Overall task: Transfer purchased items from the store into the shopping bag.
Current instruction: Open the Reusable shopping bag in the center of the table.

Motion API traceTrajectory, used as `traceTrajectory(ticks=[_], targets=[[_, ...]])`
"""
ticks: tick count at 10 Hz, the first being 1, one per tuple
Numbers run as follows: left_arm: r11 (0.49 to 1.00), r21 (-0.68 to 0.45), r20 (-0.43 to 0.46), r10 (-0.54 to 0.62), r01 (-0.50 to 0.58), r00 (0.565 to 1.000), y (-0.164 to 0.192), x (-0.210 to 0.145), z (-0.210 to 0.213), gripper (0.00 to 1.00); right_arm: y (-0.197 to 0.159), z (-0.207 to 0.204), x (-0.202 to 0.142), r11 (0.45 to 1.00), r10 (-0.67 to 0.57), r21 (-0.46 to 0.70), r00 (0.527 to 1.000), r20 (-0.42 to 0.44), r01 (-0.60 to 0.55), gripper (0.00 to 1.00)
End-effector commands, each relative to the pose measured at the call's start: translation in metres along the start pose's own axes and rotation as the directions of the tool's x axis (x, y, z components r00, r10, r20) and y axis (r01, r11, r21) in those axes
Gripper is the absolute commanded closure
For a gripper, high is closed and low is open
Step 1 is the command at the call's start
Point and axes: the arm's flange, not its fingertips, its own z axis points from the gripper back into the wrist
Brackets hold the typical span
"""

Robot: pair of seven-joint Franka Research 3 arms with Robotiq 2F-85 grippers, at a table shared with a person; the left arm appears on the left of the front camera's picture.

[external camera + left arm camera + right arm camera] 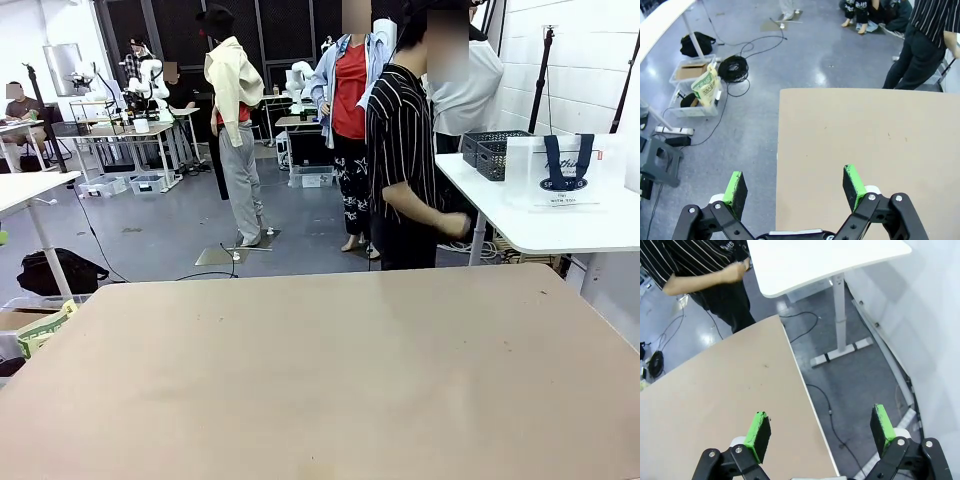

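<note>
Matte tan tabletop (320, 380) fills the lower frame, flat and smooth.
Over it the left gripper (795, 189) and right gripper (821, 430) gape wide, holding nothing. Upper right, on a glossy white table (540, 232), the dark lattice-sided basket (493, 150) stands just beside the clear, navy-handled shopping bag (565, 172).

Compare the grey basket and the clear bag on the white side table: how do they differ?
The basket is dark grey with lattice sides; the shopping bag is clear plastic with navy strap handles and dark print. The shopping bag stands taller than the basket. It is also in front, to the picture's right, and covers the basket's right end. Both sit on the white side table, not on the tan table.
</note>
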Motion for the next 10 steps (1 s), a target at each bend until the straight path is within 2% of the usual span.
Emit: traceTrajectory(ticks=[1, 10], targets=[[1.0, 0.011, -0.002, 0.017, -0.017, 1.0, 0.0044, -0.0013, 0.0005, 0.0, -0.0012, 0.0013, 0.0006, 1.0, -0.005, -0.006, 1.0, 0.009, 0.005, 0.0], [1.0, 0.011, -0.002, 0.017, -0.017, 1.0, 0.0044, -0.0013, 0.0005, 0.0, -0.0012, 0.0013, 0.0006, 1.0, -0.005, -0.006, 1.0, 0.009, 0.005, 0.0]])
